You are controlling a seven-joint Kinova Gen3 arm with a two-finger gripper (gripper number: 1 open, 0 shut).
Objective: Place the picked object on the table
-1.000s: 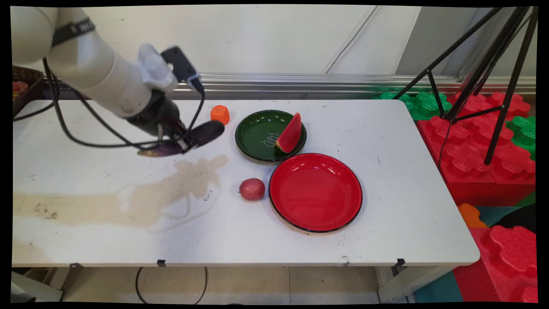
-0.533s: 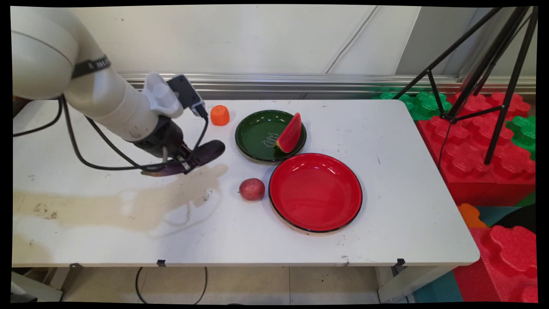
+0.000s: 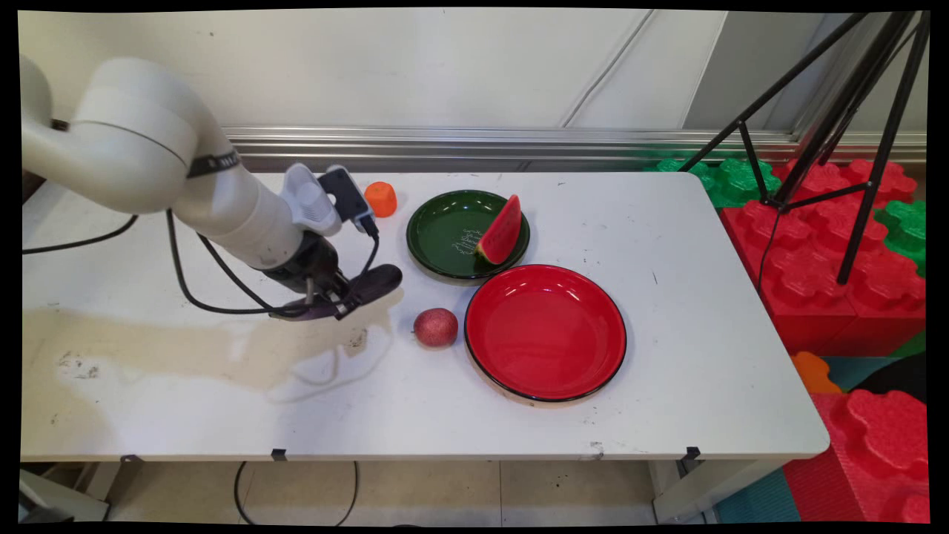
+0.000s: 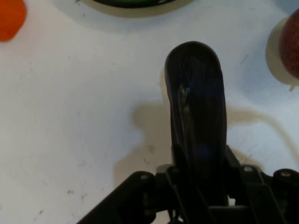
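My gripper [image 3: 337, 300] is shut on a dark purple eggplant [image 3: 371, 284], held low over the white table [image 3: 704, 334] left of centre. In the hand view the eggplant [image 4: 198, 116] sticks out lengthwise from between the fingers and hides their tips. A reddish round fruit [image 3: 435, 327] lies just to the right of the eggplant's tip, next to a red plate [image 3: 546, 332]. Behind it a green plate [image 3: 445, 230] holds a watermelon slice [image 3: 501, 231]. An orange fruit [image 3: 380, 198] sits behind the gripper.
Black cables hang from the arm over the table's left part. A black tripod [image 3: 852, 148] and red and green foam blocks [image 3: 838, 245] stand off the table's right end. A wall with a metal rail runs behind the table.
The arm has carried the eggplant forward and to the right, lower toward the table and closer to the reddish fruit. The plates and fruits have stayed put.
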